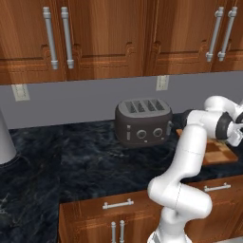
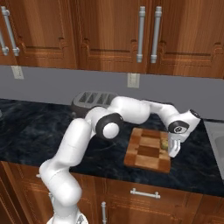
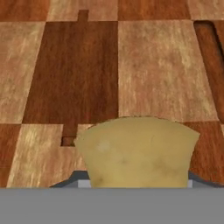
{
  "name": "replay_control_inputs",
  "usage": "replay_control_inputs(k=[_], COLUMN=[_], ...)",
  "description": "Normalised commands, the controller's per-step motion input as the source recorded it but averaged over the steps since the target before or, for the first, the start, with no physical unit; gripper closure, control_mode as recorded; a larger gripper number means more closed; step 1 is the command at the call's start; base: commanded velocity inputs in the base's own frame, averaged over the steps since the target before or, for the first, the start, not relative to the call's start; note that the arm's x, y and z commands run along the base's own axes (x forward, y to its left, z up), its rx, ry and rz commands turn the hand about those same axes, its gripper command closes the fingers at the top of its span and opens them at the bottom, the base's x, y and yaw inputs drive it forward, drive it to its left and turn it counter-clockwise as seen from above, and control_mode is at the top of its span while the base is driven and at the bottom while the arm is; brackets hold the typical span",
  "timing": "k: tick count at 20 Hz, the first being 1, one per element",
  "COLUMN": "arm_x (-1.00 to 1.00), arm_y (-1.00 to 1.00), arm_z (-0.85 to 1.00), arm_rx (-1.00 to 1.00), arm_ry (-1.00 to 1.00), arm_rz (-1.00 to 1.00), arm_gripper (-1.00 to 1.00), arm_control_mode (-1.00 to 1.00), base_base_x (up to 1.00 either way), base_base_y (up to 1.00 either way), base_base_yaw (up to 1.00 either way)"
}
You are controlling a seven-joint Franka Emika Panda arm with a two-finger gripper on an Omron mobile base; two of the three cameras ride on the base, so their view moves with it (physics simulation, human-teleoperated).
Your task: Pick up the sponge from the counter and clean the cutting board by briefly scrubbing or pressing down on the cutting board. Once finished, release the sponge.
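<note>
Across the dark marbled counter (image 2: 26, 127), under the wooden cabinets (image 2: 109, 35), the grey toaster (image 1: 142, 121) sits at about ten o'clock from the checkered cutting board (image 2: 146, 151), which lies near the counter's front edge. At the board's three o'clock edge I hold my hand (image 2: 171, 148) pointing down, closed on the yellow-tan sponge (image 3: 136, 151). Seen along my hand, the sponge hangs just above the board's light and reddish-brown blocks.
</note>
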Motion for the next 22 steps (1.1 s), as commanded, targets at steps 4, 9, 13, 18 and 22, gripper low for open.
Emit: replay_control_inputs(k=[4,9,13,18,22], arm_x=[-0.86,-0.80,-0.67,-0.53,-0.49], arm_y=[0.00,0.00,0.09,0.37,0.59], arm_z=[-0.24,-0.05,-0.06,-0.21,-0.03], arm_rx=[-0.03,-0.13,-0.20,-0.22,-0.12], arm_ry=[0.00,0.00,0.06,0.14,0.18], arm_rz=[-0.18,-0.18,-0.13,-0.09,-0.04], arm_gripper=[1.00,1.00,1.00,1.00,1.00], arm_control_mode=[-1.00,-1.00,-1.00,-1.00,-1.00], base_base_x=[0.00,0.00,0.00,0.00,0.00], base_base_y=[0.00,0.00,0.00,0.00,0.00], base_base_yaw=[0.00,0.00,0.00,0.00,0.00])
